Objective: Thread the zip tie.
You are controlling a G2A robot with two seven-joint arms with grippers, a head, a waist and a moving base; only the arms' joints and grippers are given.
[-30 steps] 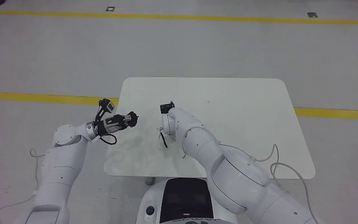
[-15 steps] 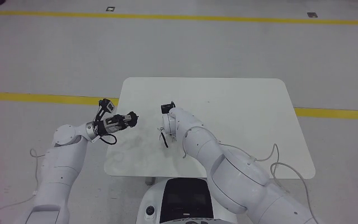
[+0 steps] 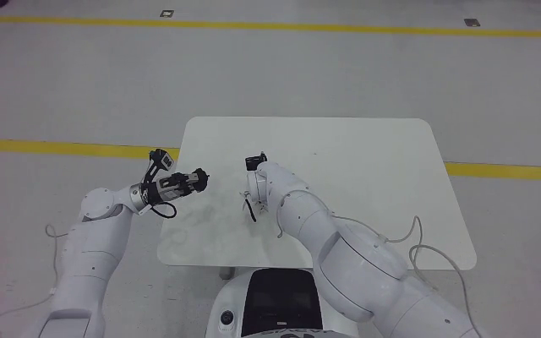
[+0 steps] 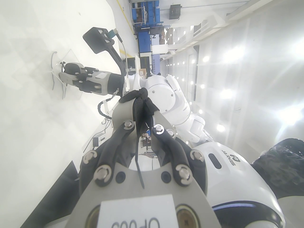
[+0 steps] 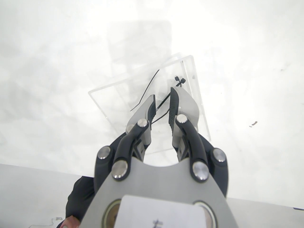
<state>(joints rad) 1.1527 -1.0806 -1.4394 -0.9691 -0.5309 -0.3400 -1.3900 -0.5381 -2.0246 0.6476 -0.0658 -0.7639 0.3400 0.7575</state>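
A clear plate [image 5: 192,110] lies on the white table [image 3: 355,169], with thin black zip ties on it. My right gripper [image 5: 162,94] stands open over the plate, and one zip tie [image 5: 163,102] runs across the gap between its fingers. That tie's head [image 5: 179,79] lies just past the fingertips. A second, curved tie [image 5: 144,91] lies beside it. In the top view the right gripper [image 3: 246,201] points down near the table's front left. My left gripper [image 4: 142,98] is held above the table's left edge, shut on a black zip tie strap [image 4: 139,162].
The left wrist view shows the right gripper [image 4: 65,77] on the clear plate [image 4: 71,55] farther off. The table's right half and back are bare. A cable [image 3: 406,241] hangs off the front edge by the right arm.
The right wrist has shifted very slightly to the right over the plate. The left arm has not moved.
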